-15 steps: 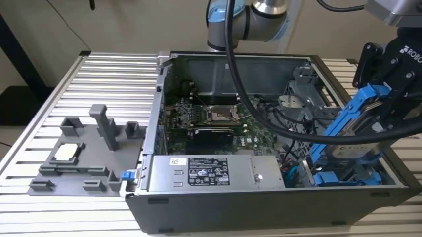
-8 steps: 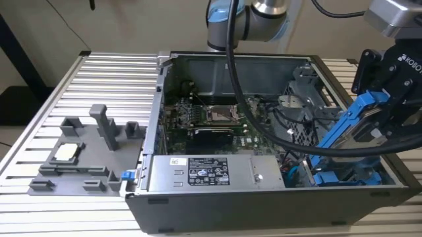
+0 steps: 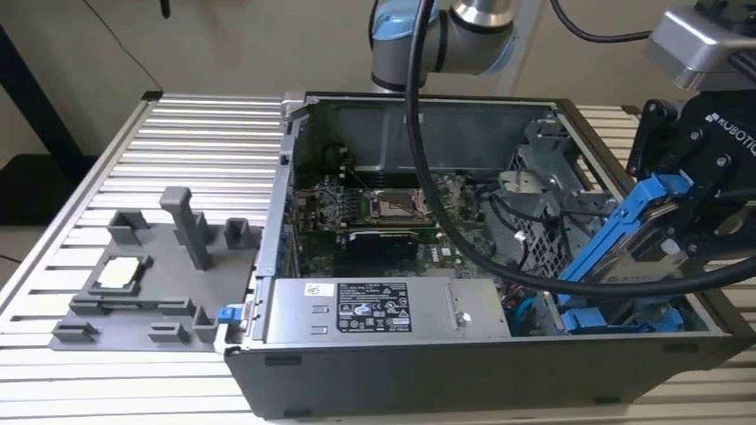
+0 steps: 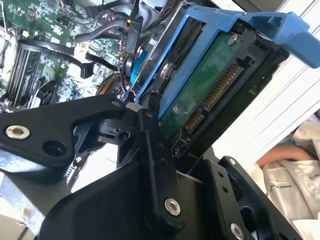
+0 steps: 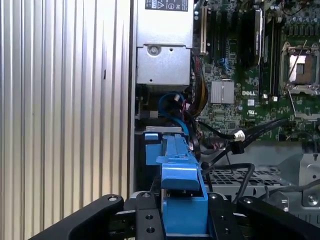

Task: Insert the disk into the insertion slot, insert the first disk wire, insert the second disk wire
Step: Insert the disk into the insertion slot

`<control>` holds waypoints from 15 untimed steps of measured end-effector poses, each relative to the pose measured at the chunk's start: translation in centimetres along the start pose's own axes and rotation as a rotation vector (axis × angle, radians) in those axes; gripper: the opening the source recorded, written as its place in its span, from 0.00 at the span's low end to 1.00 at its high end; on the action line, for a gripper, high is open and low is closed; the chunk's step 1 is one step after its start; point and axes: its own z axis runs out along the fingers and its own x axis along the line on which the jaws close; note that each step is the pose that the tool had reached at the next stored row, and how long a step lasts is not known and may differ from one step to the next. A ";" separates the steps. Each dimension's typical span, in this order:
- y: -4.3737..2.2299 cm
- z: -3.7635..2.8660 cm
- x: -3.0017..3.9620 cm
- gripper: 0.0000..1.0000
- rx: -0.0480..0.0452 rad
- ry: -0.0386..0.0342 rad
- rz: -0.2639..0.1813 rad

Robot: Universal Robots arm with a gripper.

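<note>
I read the disk (image 3: 624, 232) as bright blue at its carrier (image 5: 180, 165) and green on its circuit board (image 4: 200, 90), the gripper (image 5: 184, 214) as black, the computer case (image 3: 473, 372) as grey, its motherboard (image 5: 227, 117) as green, and the table (image 3: 201, 133) as silver with parallel ribs.

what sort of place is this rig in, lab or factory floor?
Probably a robotics lab bench for PC-assembly trials: an open computer case sits on a ribbed aluminium table, a grey fixture tray beside it, and the arm's hand grips the blue-framed disk over the case.
</note>
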 end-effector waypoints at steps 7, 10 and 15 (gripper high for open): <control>-0.01 0.39 -0.05 0.33 0.0001 -0.0018 0.000; -0.02 0.65 -0.07 0.33 0.0001 -0.0022 0.000; -0.03 1.25 -0.07 0.33 -0.0003 -0.0047 0.000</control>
